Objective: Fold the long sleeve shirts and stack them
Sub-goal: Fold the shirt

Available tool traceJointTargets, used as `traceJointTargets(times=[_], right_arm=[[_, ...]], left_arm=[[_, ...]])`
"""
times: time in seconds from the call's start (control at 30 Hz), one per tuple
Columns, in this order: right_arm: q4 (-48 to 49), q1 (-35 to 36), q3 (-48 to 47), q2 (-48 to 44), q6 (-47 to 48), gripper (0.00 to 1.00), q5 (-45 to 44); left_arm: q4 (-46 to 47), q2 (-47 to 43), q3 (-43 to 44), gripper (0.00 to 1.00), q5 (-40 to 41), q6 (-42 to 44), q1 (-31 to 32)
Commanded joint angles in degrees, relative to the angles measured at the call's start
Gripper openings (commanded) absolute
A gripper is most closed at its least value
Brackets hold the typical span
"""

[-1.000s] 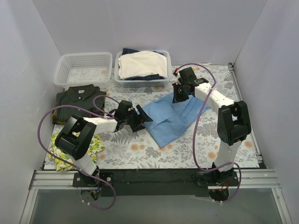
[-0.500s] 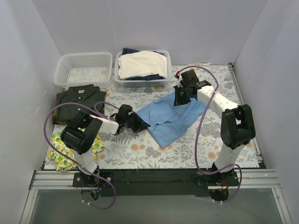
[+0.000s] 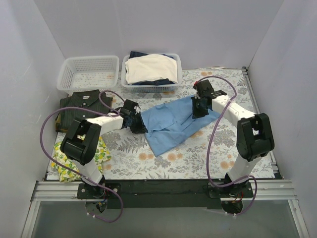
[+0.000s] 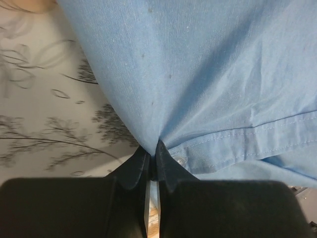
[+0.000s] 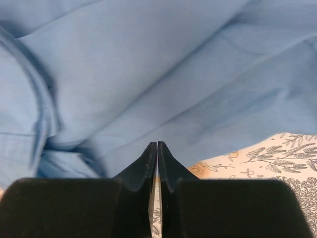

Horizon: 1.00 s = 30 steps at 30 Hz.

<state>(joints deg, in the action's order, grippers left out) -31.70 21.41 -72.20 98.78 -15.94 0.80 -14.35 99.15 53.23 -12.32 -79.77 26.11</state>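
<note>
On the floral worktop (image 3: 198,158), the left hand (image 4: 153,148) clamps the stitched hem of the light blue shirt (image 3: 171,130); the right hand (image 5: 157,145) has its fingers together.

Blue shirt (image 3: 171,128): plain light blue on my feed, hem stitching the same blue.
Pinstriped shirt (image 3: 81,105): dark olive-black, fine pale stripes.
Tabletop (image 3: 198,158): white cover, grey fern print, orange blossoms.
Lemon cloth (image 3: 63,161): yellow lemons, green leaves, white ground.
Left basket (image 3: 88,74): white mesh.
Right basket (image 3: 148,88): white; I make out a cream garment (image 3: 151,67) over navy cloth (image 3: 141,53).
Left hand (image 4: 153,148): black.
Right hand (image 5: 157,146): black.
</note>
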Motion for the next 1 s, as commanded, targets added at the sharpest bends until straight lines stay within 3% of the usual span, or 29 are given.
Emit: traceJointTargets(times=[0.0, 0.23, 0.4, 0.5, 0.77, 0.97], right_arm=[[-1.26, -1.63, 0.83, 2.99, -3.48, 0.11, -4.84], [-1.08, -1.63, 0.49, 9.4, -3.92, 0.09, -4.75], [-2.12, -1.63, 1.1, 10.73, -4.36, 0.08, -4.93], [-4.67, -1.63, 4.95, 8.55, -5.58, 0.08, -5.1], [-8.19, 1.17, 17.8, -6.13, -8.49, 0.12, 3.59], [-12.59, 2.41, 8.06, -12.29, -10.25, 0.17, -0.09]], left_arm=[[-7.98, -0.02, -0.32, 0.02, 1.95, 10.41, -4.04], [-4.9, 5.43, 5.12, 0.23, -2.01, 15.43, -7.47], [-7.53, 4.04, 7.59, 0.52, -1.14, 15.87, -9.58], [-9.46, 0.79, 6.54, 0.63, 1.32, 15.87, -11.34], [-10.44, -9.93, 1.88, 0.74, -3.84, 16.31, -13.01], [-6.31, -18.64, -2.69, 0.76, -15.7, 12.28, -11.09]])
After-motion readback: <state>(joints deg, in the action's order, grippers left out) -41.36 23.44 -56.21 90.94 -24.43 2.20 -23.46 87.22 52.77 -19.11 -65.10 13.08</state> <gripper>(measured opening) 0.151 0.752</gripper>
